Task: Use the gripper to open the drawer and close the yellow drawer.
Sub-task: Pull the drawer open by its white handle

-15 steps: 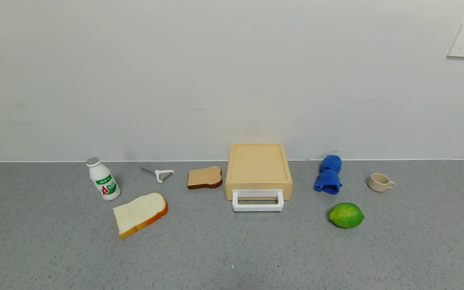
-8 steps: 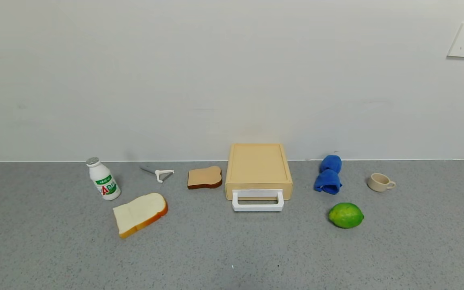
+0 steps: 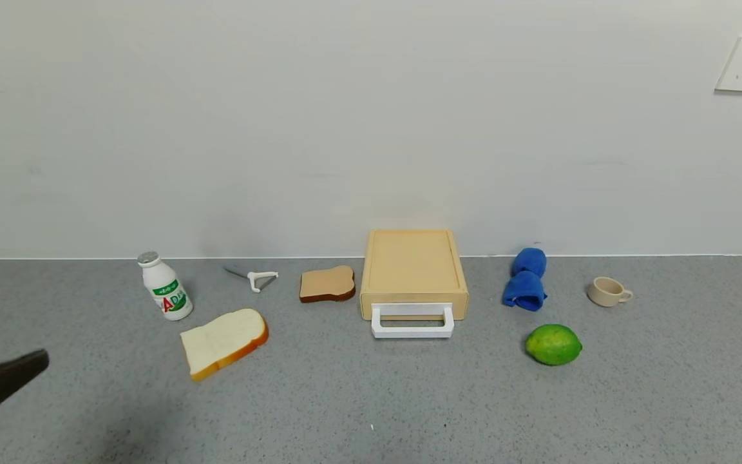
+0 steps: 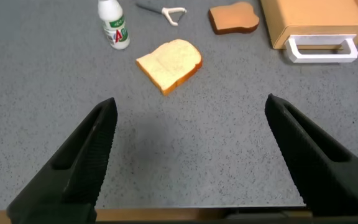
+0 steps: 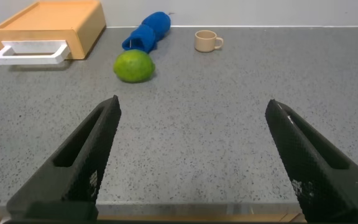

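Observation:
The pale yellow drawer box point(image 3: 413, 267) stands against the back wall at the table's middle, with its drawer shut and its white loop handle point(image 3: 413, 321) facing me. It also shows in the left wrist view point(image 4: 319, 22) and the right wrist view point(image 5: 51, 25). One finger tip of my left gripper point(image 3: 4, 380) shows at the head view's lower left edge. In the left wrist view the left gripper point(image 4: 191, 112) is open and empty above the table's near edge. My right gripper point(image 5: 193, 112) is open and empty, low over the near right of the table, outside the head view.
On the grey table: a white milk bottle point(image 3: 165, 287), a peeler point(image 3: 255, 278), a brown toast slice point(image 3: 327, 284), a white bread slice point(image 3: 223, 341), a blue cloth point(image 3: 525, 280), a lime point(image 3: 552, 345) and a beige cup point(image 3: 608, 291). The wall stands close behind the box.
My left gripper's finger has come into the head view at the lower left edge. Nothing on the table has moved.

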`<act>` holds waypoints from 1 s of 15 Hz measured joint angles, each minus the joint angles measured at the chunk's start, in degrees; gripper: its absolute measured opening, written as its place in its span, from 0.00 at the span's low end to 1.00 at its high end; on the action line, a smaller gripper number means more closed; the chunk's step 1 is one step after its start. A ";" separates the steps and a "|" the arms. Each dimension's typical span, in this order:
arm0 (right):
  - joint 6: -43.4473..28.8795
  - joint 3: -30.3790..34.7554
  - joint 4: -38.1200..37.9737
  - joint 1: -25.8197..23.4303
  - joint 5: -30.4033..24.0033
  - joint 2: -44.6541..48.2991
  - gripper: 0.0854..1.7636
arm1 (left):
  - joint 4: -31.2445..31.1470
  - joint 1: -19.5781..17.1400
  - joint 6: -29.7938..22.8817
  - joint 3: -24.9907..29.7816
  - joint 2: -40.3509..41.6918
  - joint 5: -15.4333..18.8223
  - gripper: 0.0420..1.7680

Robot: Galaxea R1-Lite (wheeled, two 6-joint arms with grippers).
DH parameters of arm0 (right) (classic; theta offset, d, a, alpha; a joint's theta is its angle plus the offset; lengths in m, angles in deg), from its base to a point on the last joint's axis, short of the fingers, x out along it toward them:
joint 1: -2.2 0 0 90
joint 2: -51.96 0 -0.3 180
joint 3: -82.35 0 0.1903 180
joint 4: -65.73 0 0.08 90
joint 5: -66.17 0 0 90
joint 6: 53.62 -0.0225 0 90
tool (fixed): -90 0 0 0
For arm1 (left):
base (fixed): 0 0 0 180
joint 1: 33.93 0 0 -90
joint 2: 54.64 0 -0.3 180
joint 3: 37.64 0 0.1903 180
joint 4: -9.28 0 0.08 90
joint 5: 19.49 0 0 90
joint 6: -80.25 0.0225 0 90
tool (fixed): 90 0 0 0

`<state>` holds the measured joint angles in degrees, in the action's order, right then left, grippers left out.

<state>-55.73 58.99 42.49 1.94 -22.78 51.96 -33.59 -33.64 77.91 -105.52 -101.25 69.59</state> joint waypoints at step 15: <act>0.00 0.00 0.00 0.00 0.00 0.00 0.97 | -30.71 26.82 -15.41 -56.06 -59.27 -6.51 0.97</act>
<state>-55.73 58.99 42.49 1.94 -22.78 51.96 -64.30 -6.82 62.50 -161.58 -160.52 63.08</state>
